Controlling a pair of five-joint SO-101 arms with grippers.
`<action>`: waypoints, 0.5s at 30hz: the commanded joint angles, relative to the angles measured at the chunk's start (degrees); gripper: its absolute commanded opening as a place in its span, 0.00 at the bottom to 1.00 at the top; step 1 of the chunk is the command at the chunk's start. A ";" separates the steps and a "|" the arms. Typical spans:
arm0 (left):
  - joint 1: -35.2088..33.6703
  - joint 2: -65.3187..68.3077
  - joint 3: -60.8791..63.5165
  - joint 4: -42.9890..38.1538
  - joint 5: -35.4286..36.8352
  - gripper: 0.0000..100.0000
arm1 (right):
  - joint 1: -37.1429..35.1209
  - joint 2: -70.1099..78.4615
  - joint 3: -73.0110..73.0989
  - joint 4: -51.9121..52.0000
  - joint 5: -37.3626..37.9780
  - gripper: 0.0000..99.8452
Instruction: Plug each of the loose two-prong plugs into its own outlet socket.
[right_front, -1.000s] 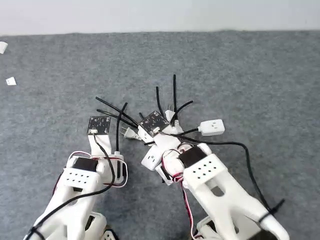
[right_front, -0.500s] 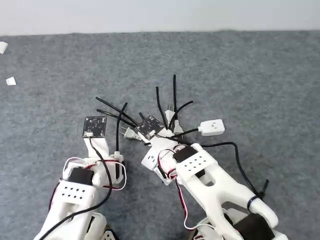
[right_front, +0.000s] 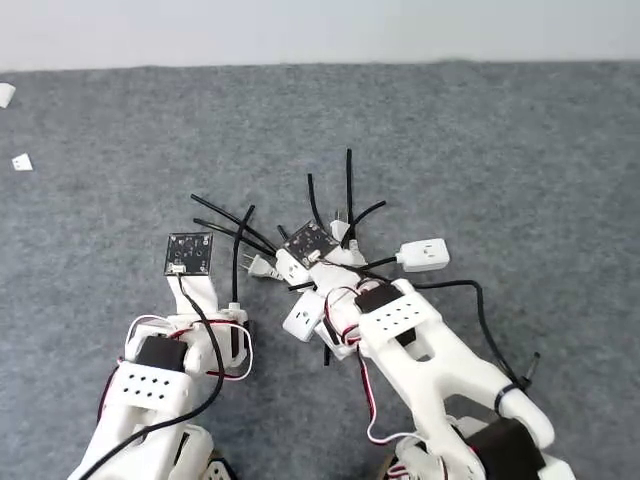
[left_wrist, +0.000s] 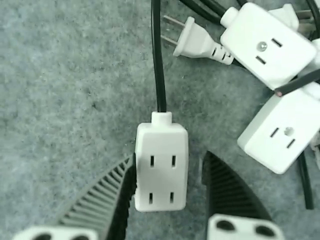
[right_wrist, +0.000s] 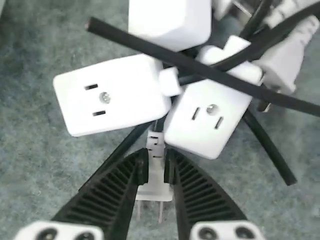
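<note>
A white outlet socket (left_wrist: 161, 170) with a black cord lies on the grey carpet between the fingers of my open left gripper (left_wrist: 169, 165); one finger touches its side and the other stands apart. A loose two-prong plug (left_wrist: 197, 42) lies beyond it, also seen from above (right_front: 262, 267). My right gripper (right_wrist: 156, 157) is shut on another white two-prong plug (right_wrist: 152, 192), whose prongs point back toward the wrist. Just past it are two white sockets (right_wrist: 112, 100) (right_wrist: 210, 120) under crossing black cords.
A further white socket (right_front: 423, 256) lies to the right of the tangle, with its cord running left into the tangle. Black cord ends (right_front: 348, 185) stick out toward the far side. Bare carpet surrounds the cluster, and small white scraps (right_front: 21, 162) lie far left.
The left arm has drawn back slightly and shifted left. The right arm has swung and shifted over the socket cluster, dragging the black cord at its side.
</note>
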 joint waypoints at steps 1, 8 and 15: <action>0.09 -1.05 -0.75 -1.67 -1.41 0.20 | -0.31 1.89 -3.08 -0.84 0.79 0.09; -3.16 -1.05 -0.75 -1.93 -1.41 0.20 | -3.30 6.55 -6.42 0.40 0.79 0.12; -3.69 -1.05 -0.84 -2.02 -1.49 0.20 | -3.03 7.16 -7.30 -0.13 0.79 0.10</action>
